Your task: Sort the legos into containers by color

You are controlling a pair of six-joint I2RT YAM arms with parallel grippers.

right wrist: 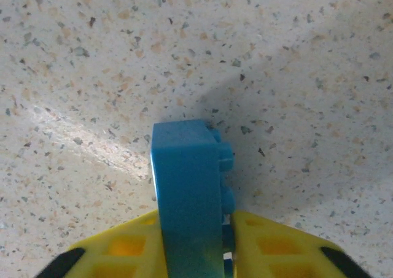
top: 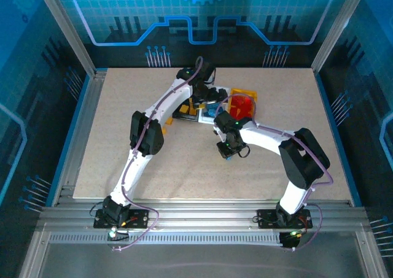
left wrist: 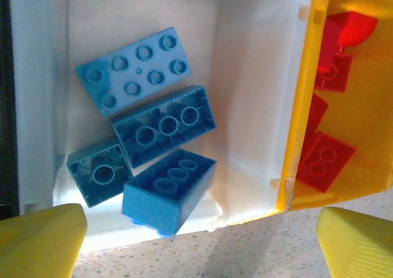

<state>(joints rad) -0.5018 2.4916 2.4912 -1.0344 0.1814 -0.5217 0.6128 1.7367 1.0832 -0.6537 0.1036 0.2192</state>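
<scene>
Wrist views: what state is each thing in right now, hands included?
left hand: open, empty.
gripped blue lego: on edge, studs pointing right, clamped in the right hand.
right hand: shut on the gripped blue lego.
white bin: open-topped, holds four blue legos in a loose pile.
yellow bin: open-topped, holds red legos, at least three.
</scene>
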